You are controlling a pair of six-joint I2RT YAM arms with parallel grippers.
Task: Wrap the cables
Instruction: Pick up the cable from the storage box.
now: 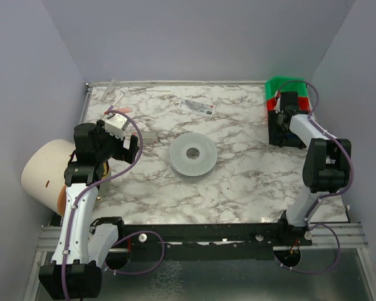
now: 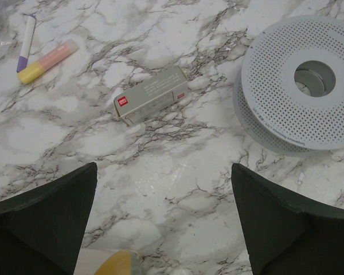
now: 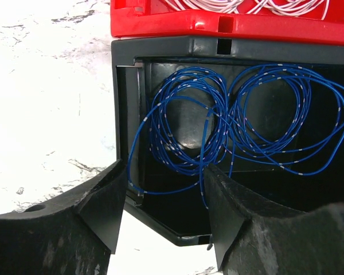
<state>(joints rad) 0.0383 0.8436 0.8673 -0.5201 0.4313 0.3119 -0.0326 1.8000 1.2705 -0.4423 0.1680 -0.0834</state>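
Note:
The cables (image 3: 218, 120) are loose loops of very thin blue wire with pale marks, lying in a black bin (image 3: 160, 48) at the table's right edge (image 1: 282, 135). My right gripper (image 3: 166, 172) is open and empty, hovering over the bin's near left corner, with one strand hanging down between its fingers. It also shows in the top view (image 1: 287, 111). A grey perforated spool (image 1: 192, 153) lies flat mid-table and shows in the left wrist view (image 2: 301, 86). My left gripper (image 2: 163, 172) is open and empty above bare marble, left of the spool (image 1: 126, 147).
A red bin (image 3: 218, 20) holding white wire sits behind the black one, with a green bin (image 1: 282, 84) beyond. A small grey box (image 2: 152, 94), a highlighter (image 2: 46, 63) and a pen (image 2: 26, 40) lie at left. A white cylinder (image 1: 47, 172) stands off the left edge.

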